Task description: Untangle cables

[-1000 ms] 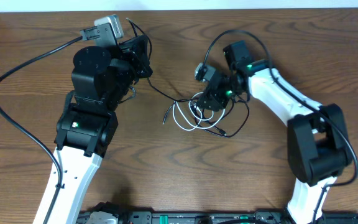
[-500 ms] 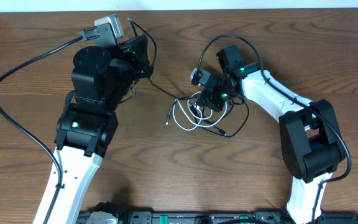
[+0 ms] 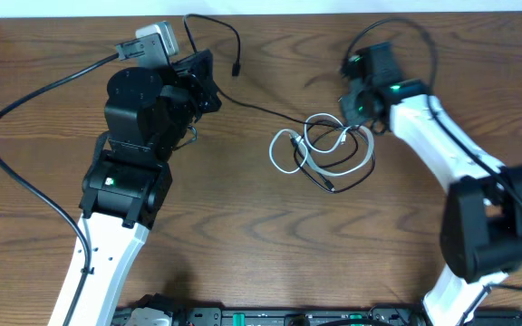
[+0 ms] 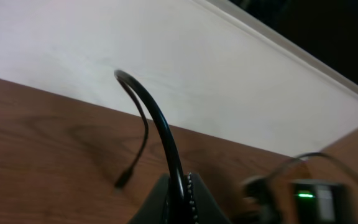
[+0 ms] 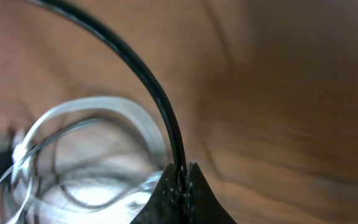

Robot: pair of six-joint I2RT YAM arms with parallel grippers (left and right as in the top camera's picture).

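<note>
Overhead, finds the right gripper (image 3: pixel 350 101) up and to the right of its spot a second ago, now pinched shut on the black cable (image 3: pixel 254 110), with the tangle dragged rightward across the table (image 3: pixel 243 226). Shows the white cable (image 3: pixel 275 149) looped mid-table, crossed with black loops, and the left gripper (image 3: pixel 208 86) clamped on the same black cable, its plug end (image 3: pixel 237 69) arcing free beyond.

From the left wrist, shows the left gripper (image 4: pixel 180 190) shut, black cable (image 4: pixel 163 127) rising out of it and curving down to the plug end (image 4: pixel 122 182) near the wood.

From the right wrist, shows the right gripper (image 5: pixel 182 177) closed on the black cable (image 5: pixel 145 74), white cable (image 5: pixel 104 109) coiled just behind.
</note>
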